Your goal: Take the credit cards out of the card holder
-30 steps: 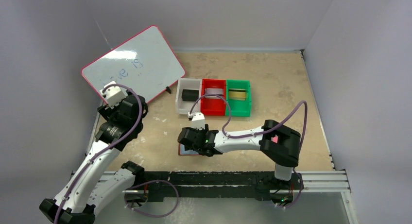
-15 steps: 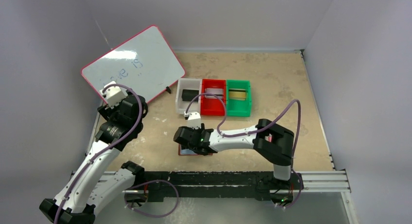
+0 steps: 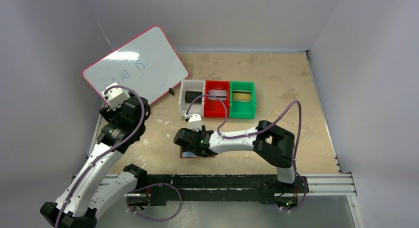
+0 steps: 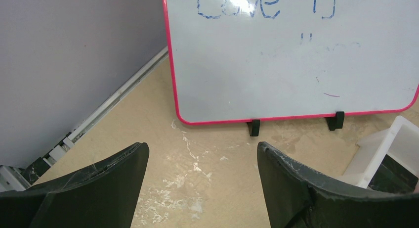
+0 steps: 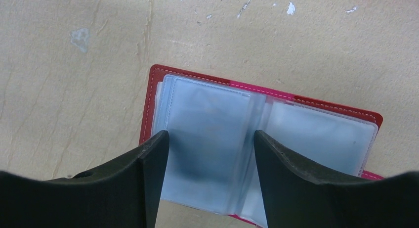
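The dark red card holder (image 5: 158,77) lies open on the table, its pale blue clear sleeves (image 5: 207,119) facing up with no card showing in them. In the top view only its near edge (image 3: 190,155) shows under the right arm. My right gripper (image 5: 210,141) is open, just above the holder's left sleeves; it also shows in the top view (image 3: 193,143). A black card (image 3: 191,96) lies in the white bin, a silver-grey card (image 3: 217,93) in the red bin, a gold card (image 3: 241,95) in the green bin. My left gripper (image 4: 202,151) is open and empty above bare table.
A white bin (image 3: 184,105), a red bin (image 3: 209,109) and a green bin (image 3: 242,109) stand in a row behind the holder. A pink-framed whiteboard (image 3: 136,65) leans at the back left; it also shows in the left wrist view (image 4: 296,55), on small black feet.
My right gripper has slid a little to the left over the card holder. The left arm has not moved.
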`<state>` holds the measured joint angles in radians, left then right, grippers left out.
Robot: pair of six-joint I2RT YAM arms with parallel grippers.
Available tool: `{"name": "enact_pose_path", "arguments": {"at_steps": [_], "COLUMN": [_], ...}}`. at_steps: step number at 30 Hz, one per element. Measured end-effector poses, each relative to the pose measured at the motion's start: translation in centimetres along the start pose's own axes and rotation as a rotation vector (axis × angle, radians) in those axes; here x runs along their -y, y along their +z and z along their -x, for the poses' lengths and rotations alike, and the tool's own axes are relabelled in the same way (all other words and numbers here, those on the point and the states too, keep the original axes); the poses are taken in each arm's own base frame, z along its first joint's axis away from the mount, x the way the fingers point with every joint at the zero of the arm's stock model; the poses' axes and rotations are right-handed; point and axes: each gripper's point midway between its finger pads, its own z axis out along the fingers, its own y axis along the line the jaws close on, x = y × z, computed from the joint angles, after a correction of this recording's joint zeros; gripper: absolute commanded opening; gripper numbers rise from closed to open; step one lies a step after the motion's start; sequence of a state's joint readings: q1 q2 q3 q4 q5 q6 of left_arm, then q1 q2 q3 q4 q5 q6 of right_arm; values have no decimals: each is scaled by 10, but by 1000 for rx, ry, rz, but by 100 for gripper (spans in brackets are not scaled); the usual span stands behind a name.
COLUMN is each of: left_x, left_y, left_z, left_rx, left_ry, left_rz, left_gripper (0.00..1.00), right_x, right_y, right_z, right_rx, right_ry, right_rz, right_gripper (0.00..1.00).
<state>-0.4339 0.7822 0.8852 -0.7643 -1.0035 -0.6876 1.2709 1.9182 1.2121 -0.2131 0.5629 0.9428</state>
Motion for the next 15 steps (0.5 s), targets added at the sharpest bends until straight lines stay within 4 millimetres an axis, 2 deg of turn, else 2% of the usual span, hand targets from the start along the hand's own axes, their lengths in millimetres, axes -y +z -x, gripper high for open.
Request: {"name": "enact_pose_path", "arguments": {"at_steps": [10,15], "left_x": [0,0], "left_y": [0,0], "left_z": [0,0], "left_rx": [-1,-1], "left_ry": [1,2], "left_rz": [0,0], "left_gripper": [80,80], "right_x": [2,1], "right_y": [1,2], "right_z": [3,4], "right_rx": [11,14], "right_ry": [-6,-5], "right_rz": [-34,-43], "right_gripper": [58,46]}}
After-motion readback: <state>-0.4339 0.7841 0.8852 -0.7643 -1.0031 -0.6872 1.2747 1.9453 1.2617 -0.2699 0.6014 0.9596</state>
